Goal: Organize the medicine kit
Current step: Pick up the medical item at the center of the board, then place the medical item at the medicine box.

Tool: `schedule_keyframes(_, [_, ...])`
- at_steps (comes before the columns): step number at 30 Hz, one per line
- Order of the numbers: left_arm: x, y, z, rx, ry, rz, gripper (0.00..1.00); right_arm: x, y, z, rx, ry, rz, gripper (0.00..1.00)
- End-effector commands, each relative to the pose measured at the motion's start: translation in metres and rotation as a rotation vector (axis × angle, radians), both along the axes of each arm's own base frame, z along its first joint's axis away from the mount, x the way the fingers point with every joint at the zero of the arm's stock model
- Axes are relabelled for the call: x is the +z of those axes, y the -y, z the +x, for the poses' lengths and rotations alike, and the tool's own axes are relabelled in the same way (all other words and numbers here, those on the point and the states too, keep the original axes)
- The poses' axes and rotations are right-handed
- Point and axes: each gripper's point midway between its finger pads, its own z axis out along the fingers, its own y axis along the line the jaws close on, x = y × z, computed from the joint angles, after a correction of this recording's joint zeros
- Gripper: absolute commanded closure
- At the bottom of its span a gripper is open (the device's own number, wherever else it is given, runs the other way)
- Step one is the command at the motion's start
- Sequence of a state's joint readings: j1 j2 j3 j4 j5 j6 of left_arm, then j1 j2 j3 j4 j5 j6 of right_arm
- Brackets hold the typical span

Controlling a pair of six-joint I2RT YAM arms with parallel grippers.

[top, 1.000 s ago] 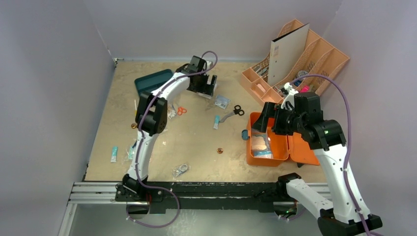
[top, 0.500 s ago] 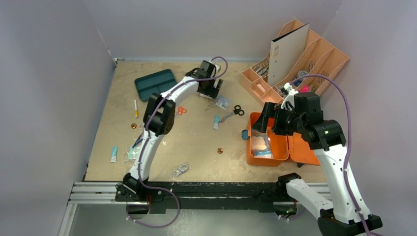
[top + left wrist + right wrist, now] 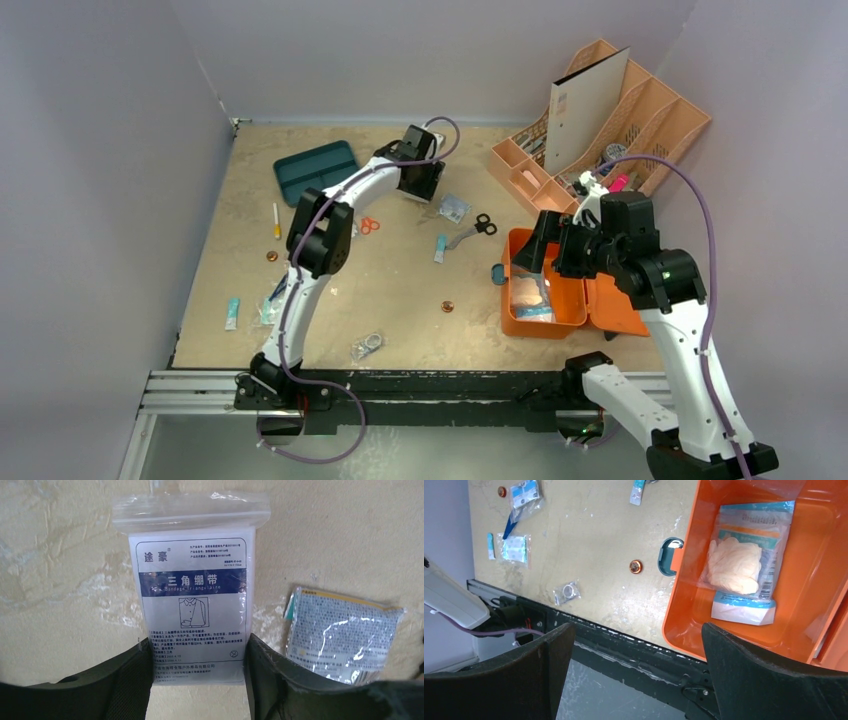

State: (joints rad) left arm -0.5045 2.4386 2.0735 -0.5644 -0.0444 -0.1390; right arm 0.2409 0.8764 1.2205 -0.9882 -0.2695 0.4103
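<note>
The medicine kit point(image 3: 540, 327) is an orange case lying open at the right, and its rim also shows in the right wrist view point(image 3: 672, 616). A packet of pale gloves point(image 3: 738, 564) lies inside it. My right gripper point(image 3: 546, 252) hovers above the kit with its jaws wide apart and empty point(image 3: 636, 630). My left gripper point(image 3: 424, 186) is low over the far middle of the table. Its jaws point(image 3: 197, 650) have closed on the lower end of a white triangular bandage packet point(image 3: 192, 580) that lies flat on the table. A shiny foil packet point(image 3: 340, 635) lies just right of it.
A peach desk organizer point(image 3: 610, 120) stands at the back right and a dark teal tray point(image 3: 315, 168) at the back left. Black scissors point(image 3: 478, 228), small orange scissors point(image 3: 368, 225), a copper disc point(image 3: 447, 306) and several small packets point(image 3: 232, 312) lie scattered on the table.
My left gripper has closed on the bandage packet. My right arm has barely moved.
</note>
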Motion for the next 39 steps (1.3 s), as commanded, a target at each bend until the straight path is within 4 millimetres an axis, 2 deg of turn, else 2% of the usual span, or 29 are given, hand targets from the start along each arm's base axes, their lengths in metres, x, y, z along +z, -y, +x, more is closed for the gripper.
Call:
schedule_keyframes(1, [0.036,-0.003,-0.013,0.023,0.006,-0.057,0.52,0.003,-0.006,-0.003,0.008,0.008,0.049,0.01])
schedule_keyframes(3, [0.039,-0.009,-0.022,0.033,-0.006,-0.050,0.52,0.003,-0.007,-0.003,0.001,0.009,0.059,0.01])
schedule_keyframes(7, [0.055,-0.016,-0.037,0.056,-0.012,-0.061,0.55,0.003,-0.011,-0.003,-0.013,0.001,0.098,0.01])
schedule_keyframes(16, [0.104,-0.014,-0.092,0.056,-0.092,-0.214,0.58,-0.005,-0.023,0.001,-0.099,-0.093,0.219,0.01])
schedule_keyframes(17, [0.114,-0.013,-0.100,0.047,-0.095,-0.246,0.59,-0.005,-0.025,0.003,-0.109,-0.092,0.240,0.01])
schedule_keyframes(22, [0.144,-0.006,-0.140,0.001,-0.130,-0.391,0.60,0.005,-0.043,0.019,-0.150,-0.102,0.397,0.01])
schedule_keyframes(28, [0.168,-0.002,-0.182,-0.047,-0.180,-0.522,0.60,0.015,-0.055,0.050,-0.218,-0.107,0.523,0.03])
schedule_keyframes(31, [0.182,0.003,-0.201,-0.083,-0.203,-0.605,0.60,0.019,-0.061,0.066,-0.216,-0.087,0.551,0.08])
schedule_keyframes(35, [0.197,0.011,-0.225,-0.130,-0.247,-0.712,0.60,0.019,-0.076,0.077,-0.181,-0.089,0.534,0.18])
schedule_keyframes(39, [0.205,0.014,-0.241,-0.166,-0.268,-0.751,0.60,0.019,-0.103,0.082,-0.144,-0.080,0.508,0.23])
